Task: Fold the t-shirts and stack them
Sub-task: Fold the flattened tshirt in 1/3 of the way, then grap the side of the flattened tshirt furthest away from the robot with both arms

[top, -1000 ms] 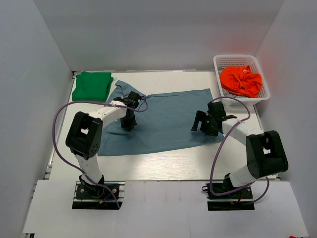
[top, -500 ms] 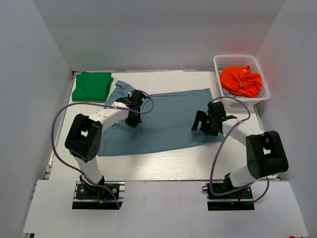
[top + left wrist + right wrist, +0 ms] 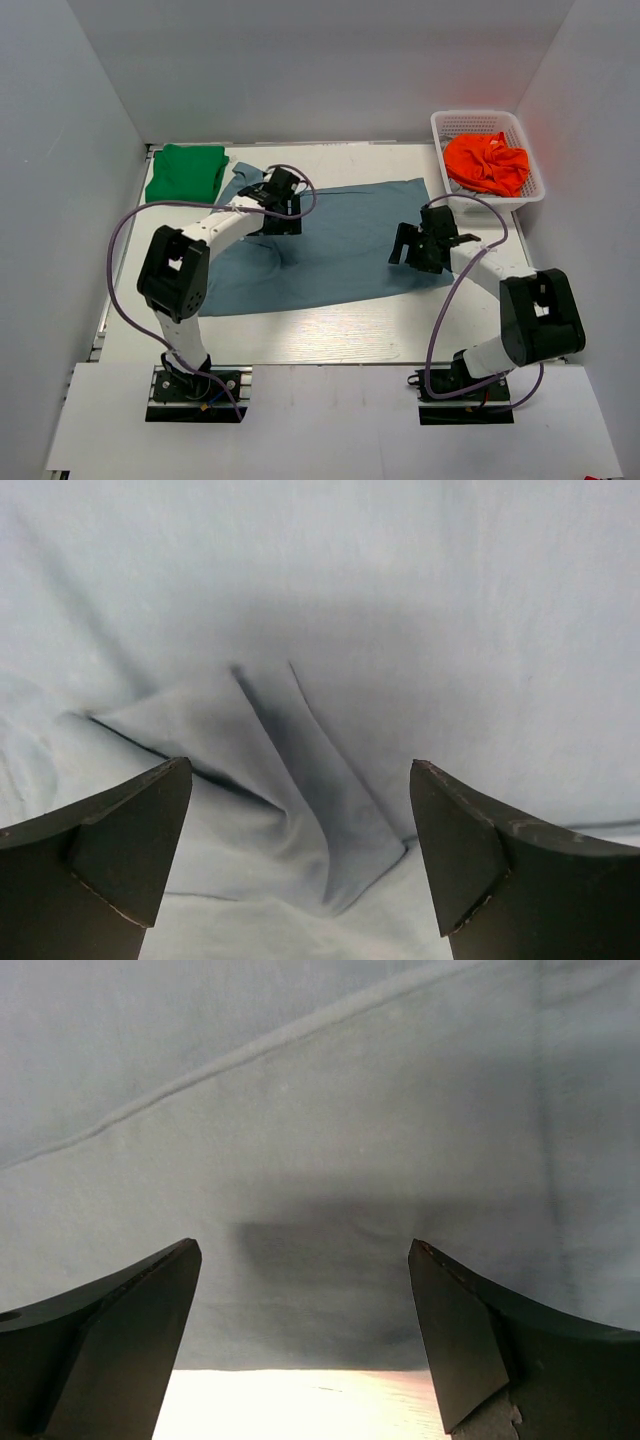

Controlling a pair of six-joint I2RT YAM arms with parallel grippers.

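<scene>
Blue shirt (image 3: pixel 340 245) spread out mid-table, not yet folded.
It fills the middle of the top view, while the green shirt (image 3: pixel 186 172) sits folded at upper left. The left gripper (image 3: pixel 300 770) hangs spread over a wrinkle (image 3: pixel 290 750), and the right gripper (image 3: pixel 303 1248) is spread over the shirt's right edge. It is probably best to flatten that wrinkle and take the edges squarely before folding. Count: one blue shirt, one green, one basket (image 3: pixel 445 125) with one orange cloth (image 3: pixel 487 162), two grippers.

Overhead, wrist views close over shirt (image 3: pixel 350 240)
</scene>
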